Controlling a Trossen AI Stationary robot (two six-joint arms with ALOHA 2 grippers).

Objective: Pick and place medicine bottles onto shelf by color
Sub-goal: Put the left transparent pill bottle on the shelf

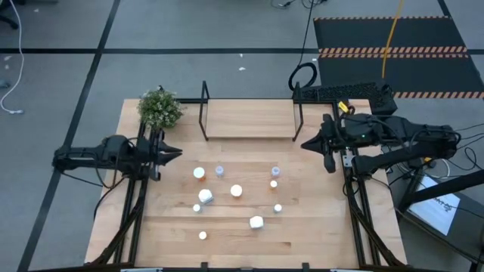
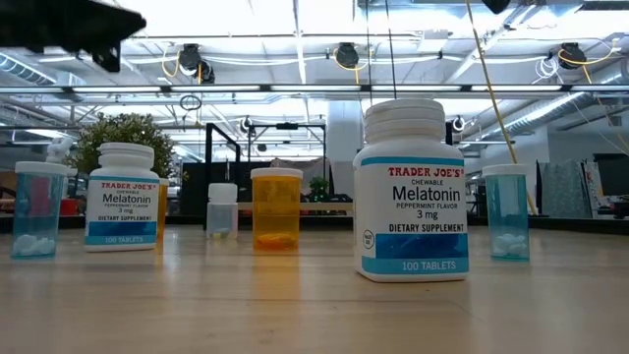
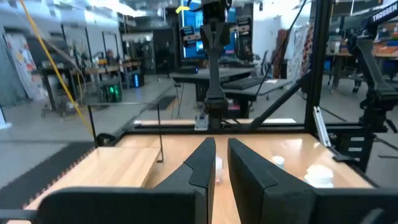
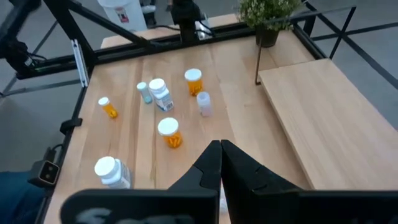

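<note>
Wood shelf point(image 1: 249, 119) bare, bottles point(image 1: 237, 191) loose on worktop point(image 1: 318, 234); right gripper's fingers pressed together, left's slightly apart, both empty — next: open & reach.

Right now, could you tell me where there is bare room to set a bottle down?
The shelf board between its black frames is bare, as is the table strip along the near edge. The table's middle is crowded with medicine bottles.

Both arms matte black, jointed, chunky housings. Left gripper point(image 1: 175, 153) and right gripper point(image 1: 306, 143): dark wedge-shaped jaws, smooth faces. Right arm carries a small yellow tag near the shelf point(image 1: 249, 119) end; black cable loops beside it
</note>
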